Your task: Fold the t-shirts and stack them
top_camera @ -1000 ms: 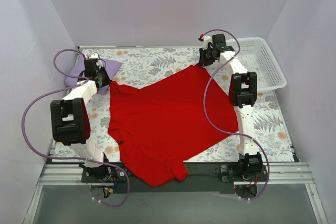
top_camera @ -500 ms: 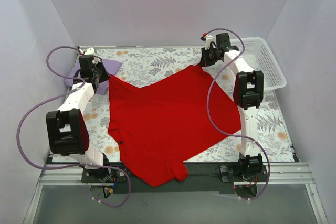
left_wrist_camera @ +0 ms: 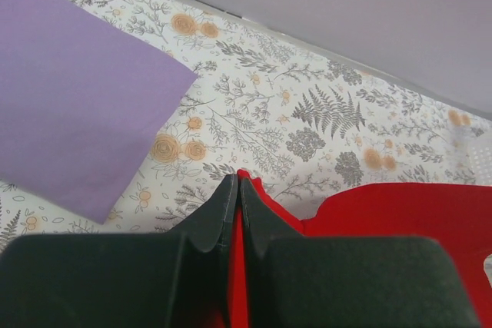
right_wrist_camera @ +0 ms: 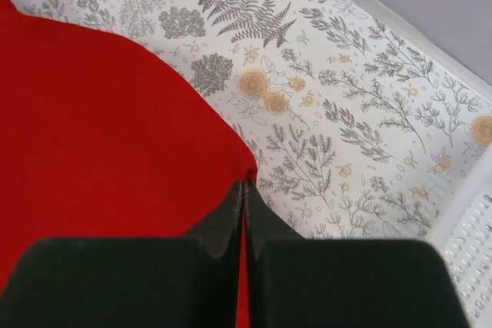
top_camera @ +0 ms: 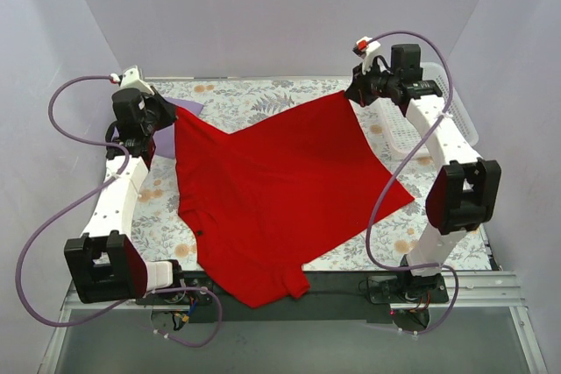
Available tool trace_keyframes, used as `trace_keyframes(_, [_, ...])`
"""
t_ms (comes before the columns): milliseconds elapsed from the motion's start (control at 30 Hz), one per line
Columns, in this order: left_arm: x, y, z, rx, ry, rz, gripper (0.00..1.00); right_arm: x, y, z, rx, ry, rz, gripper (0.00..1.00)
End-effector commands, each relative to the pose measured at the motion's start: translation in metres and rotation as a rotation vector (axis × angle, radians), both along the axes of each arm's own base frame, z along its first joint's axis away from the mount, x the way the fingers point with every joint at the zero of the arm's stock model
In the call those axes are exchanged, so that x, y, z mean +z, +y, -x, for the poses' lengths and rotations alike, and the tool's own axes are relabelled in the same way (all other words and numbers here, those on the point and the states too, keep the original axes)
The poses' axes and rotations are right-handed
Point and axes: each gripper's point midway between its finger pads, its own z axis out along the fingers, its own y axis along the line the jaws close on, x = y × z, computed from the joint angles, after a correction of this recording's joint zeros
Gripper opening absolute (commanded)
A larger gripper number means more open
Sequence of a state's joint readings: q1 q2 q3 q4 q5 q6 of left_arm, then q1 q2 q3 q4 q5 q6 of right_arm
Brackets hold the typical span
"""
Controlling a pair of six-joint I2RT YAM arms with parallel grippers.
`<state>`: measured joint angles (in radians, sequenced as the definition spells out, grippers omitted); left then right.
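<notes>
The left gripper (top_camera: 168,116), upper left, is clamped on the red t-shirt (top_camera: 280,190)'s corner. The right gripper (top_camera: 352,94), upper right, pinches another corner.

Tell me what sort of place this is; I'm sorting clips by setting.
Probably a robotics lab test cell, not a home: plain pale walls box in a floral-covered table, and the left arm and right arm, bolted at its near edge, each pinch the red t-shirt.
</notes>
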<state>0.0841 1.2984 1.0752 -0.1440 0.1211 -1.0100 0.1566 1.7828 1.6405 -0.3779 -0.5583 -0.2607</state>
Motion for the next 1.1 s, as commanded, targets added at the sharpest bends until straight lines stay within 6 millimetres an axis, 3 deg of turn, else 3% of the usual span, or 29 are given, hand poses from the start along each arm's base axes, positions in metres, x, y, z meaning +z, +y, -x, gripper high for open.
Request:
trace_keyframes(0, [0.031, -0.003, 0.013, 0.002, -0.073, 0.022, 0.00, 0.026, -0.006, 0.017, 0.021, -0.108, 0.029, 0.01])
trace_keyframes(33, [0.038, -0.003, 0.014, 0.003, -0.088, 0.023, 0.00, 0.046, -0.009, 0.025, 0.015, -0.157, 0.037, 0.01])
trace_keyframes(100, [0.051, -0.003, 0.020, 0.007, -0.117, 0.023, 0.00, 0.061, -0.015, 0.034, 0.010, -0.201, 0.057, 0.01])
trace_keyframes(233, [0.071, -0.003, 0.027, 0.012, -0.162, 0.030, 0.00, 0.111, -0.027, 0.056, -0.035, -0.329, 0.077, 0.01])
trace_keyframes(467, [0.114, -0.008, 0.042, -0.007, -0.267, 0.030, 0.00, 0.168, -0.046, 0.078, -0.111, -0.470, 0.099, 0.01])
trace_keyframes(567, [0.147, -0.008, 0.055, -0.008, -0.354, 0.020, 0.00, 0.193, -0.053, 0.089, -0.147, -0.529, 0.099, 0.01])
trace_keyframes(767, [0.234, -0.013, 0.094, -0.011, -0.566, 0.038, 0.00, 0.267, -0.068, 0.123, -0.211, -0.683, 0.079, 0.01])
trace_keyframes(800, [0.246, -0.014, 0.104, -0.011, -0.598, 0.040, 0.00, 0.286, -0.071, 0.134, -0.221, -0.726, 0.071, 0.01])
trace_keyframes(900, [0.284, -0.018, 0.132, -0.019, -0.695, 0.051, 0.00, 0.314, -0.082, 0.152, -0.254, -0.789, 0.065, 0.01])
trace_keyframes(1067, [0.345, -0.025, 0.181, -0.034, -0.853, 0.079, 0.00, 0.385, -0.105, 0.203, -0.330, -0.979, 0.045, 0.01])
